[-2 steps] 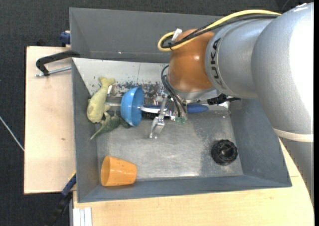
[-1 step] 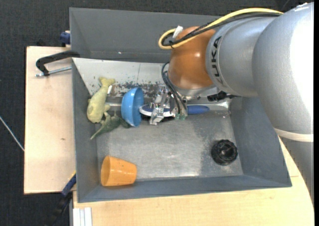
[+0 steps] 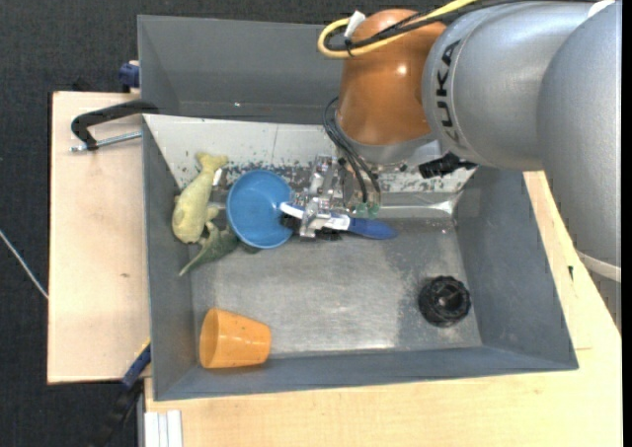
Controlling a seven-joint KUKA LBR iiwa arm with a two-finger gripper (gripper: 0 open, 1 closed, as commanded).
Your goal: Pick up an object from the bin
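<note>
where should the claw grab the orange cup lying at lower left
Probably take the orange cup across its middle, straight down from above. It lies on its side, apart from the other things, so its tapered wall is open on both sides.

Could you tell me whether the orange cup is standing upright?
No, the orange cup lies on its side at the lower left of the bin.
</note>
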